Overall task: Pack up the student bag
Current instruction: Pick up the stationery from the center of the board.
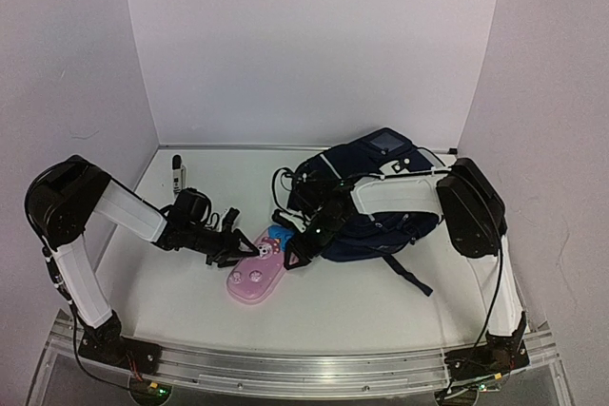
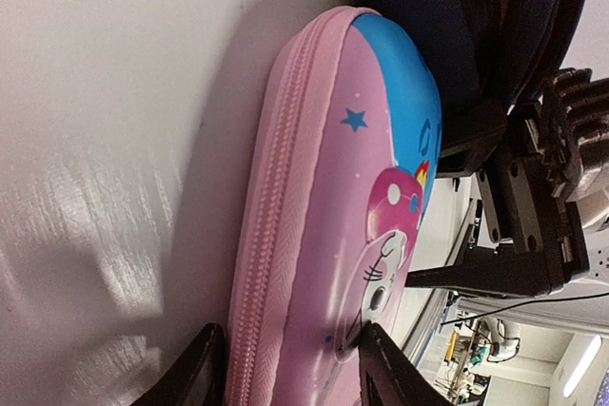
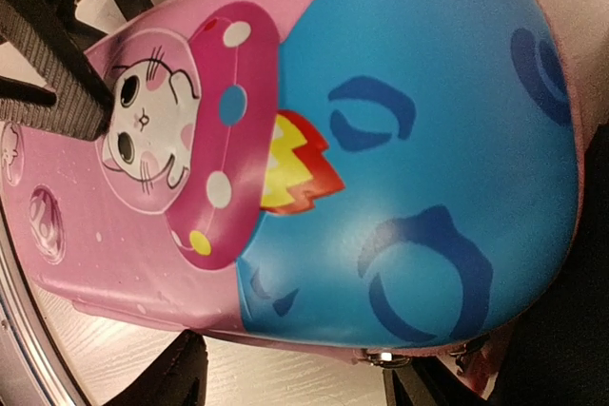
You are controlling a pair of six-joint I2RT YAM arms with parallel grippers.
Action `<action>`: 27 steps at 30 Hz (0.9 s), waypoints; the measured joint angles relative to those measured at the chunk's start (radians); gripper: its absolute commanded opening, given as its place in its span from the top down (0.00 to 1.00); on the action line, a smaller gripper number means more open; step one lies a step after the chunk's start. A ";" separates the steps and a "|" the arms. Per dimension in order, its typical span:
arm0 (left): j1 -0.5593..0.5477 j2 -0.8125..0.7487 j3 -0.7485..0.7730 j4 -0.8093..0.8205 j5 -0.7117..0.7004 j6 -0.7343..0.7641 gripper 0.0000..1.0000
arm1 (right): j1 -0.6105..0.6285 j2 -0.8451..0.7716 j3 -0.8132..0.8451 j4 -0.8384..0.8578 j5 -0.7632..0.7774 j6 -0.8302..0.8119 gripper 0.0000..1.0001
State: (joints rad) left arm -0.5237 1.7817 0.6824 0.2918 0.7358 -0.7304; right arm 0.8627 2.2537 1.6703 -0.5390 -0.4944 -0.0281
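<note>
Fingers of your left gripper sit apart astride the pink end of the pencil case, one by the zip, one on the printed lid; can't tell if they actually bite. Your right gripper is spread wide and empty over the case's blue end; the student bag lies slumped just beyond that blue end, seemingly touching it, mouth not readable. A marker sits well apart from the case, on the left arm's side. Risks: both claws crowd one small case, so a lift or push by either could knock the other. The shell is glossy, hard and domed, so a thin edge pinch may slip or pivot. The bag is soft navy fabric with loose straps and cords that could snag your fingers or fold shut against the case. Zip tape is woven and ribbed, rounding the rim.
</note>
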 measured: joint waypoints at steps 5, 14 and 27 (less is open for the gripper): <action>-0.014 -0.016 -0.024 0.036 0.003 -0.002 0.71 | -0.005 -0.005 -0.002 -0.016 -0.002 -0.002 0.36; -0.036 -0.093 -0.039 0.050 0.003 -0.004 0.63 | -0.005 -0.019 -0.013 -0.050 0.007 -0.009 0.35; -0.105 -0.011 0.015 0.155 0.079 -0.043 0.65 | 0.002 -0.025 -0.016 -0.059 -0.002 -0.009 0.35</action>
State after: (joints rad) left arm -0.6287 1.7704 0.6973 0.4469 0.8147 -0.7730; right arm 0.8642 2.2288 1.6547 -0.5977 -0.4961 -0.0368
